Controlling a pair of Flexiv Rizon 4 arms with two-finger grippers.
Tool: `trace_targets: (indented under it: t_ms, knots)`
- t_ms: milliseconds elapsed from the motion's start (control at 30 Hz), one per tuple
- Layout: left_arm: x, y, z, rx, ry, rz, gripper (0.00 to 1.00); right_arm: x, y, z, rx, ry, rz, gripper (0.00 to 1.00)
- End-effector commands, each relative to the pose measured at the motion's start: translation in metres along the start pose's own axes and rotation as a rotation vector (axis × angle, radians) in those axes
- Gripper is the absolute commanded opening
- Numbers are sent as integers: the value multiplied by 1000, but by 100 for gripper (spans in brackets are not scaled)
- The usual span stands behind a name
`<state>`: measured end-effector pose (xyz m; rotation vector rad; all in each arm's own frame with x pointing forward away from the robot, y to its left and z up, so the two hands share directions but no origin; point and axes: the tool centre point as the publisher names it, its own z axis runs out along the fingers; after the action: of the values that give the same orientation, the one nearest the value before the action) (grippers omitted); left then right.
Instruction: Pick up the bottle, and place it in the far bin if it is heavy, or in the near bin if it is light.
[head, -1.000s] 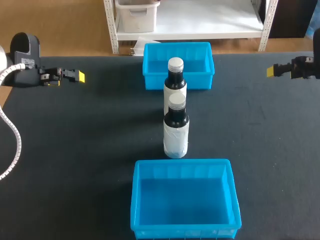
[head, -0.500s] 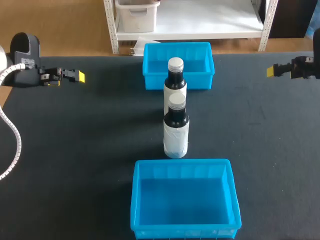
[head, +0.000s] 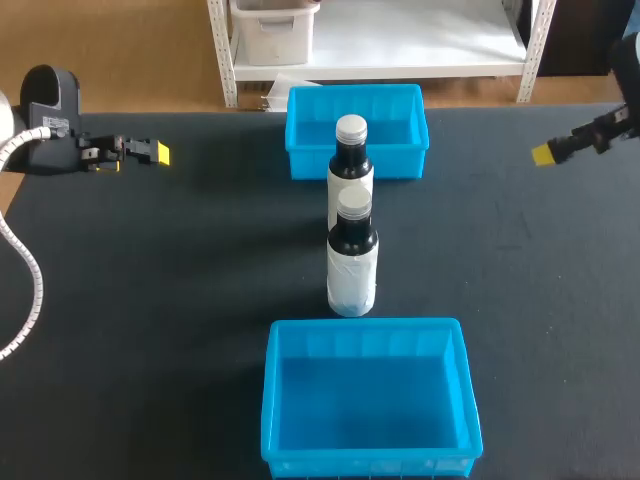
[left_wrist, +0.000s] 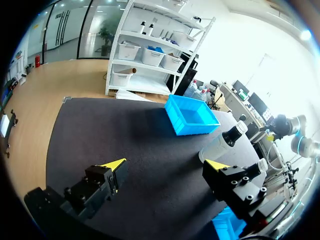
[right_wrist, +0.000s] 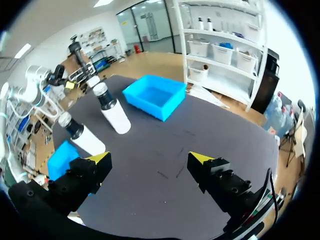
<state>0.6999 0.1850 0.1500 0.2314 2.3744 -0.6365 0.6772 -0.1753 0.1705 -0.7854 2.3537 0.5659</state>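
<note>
**Desk:** What has moved on the right?

**Photographer:** The right pincer (head: 543, 154) has dipped a little toward 6 o'clock. Its arm now slants in from the 2 o'clock corner of the black bench (head: 180, 280). The yellow-tipped fingers stand wide apart with nothing between them.

**Desk:** And the left side?

**Photographer:** The left pincer (head: 162, 153) is where it was, at 10 o'clock, also spread open and empty.

**Desk:** Where are the bottles?

**Photographer:** Both stand upright mid-bench, untouched, dark with white labels and pale caps. The nearer bottle (head: 352, 262) is at the centre. The farther bottle (head: 351, 160) is just at its 12 o'clock, a small gap between them. The far bin (head: 300, 150), blue, sits right behind that one at 12 o'clock. The near bin (head: 370, 400), also blue, sits at 6 o'clock of the nearer bottle, close by.
</note>
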Motion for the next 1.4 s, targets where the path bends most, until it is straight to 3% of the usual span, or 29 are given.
trace_targets:
  t_ms: [33, 367, 400, 567, 900, 1100, 1400]
  knots:
    - [0, 0, 0, 0, 0, 0, 100, -4, -7, -6, -638, 369, -638, 100]
    - [0, 0, 0, 0, 0, 0, 100, -4, -7, -6, -638, 369, -638, 100]
    - [0, 0, 0, 0, 0, 0, 100, -6, -4, -1, -605, 374, -689, 100]
    - [0, 0, 0, 0, 0, 0, 100, -9, 23, 17, -509, 354, -784, 100]
    - [0, 0, 0, 0, 0, 0, 100, -15, 84, 43, -490, 283, -866, 100]
    - [0, 0, 0, 0, 0, 0, 100, -10, 117, 62, -473, 214, -832, 100]
    - [0, 0, 0, 0, 0, 0, 100, -2, 142, 93, -471, 60, -774, 100]
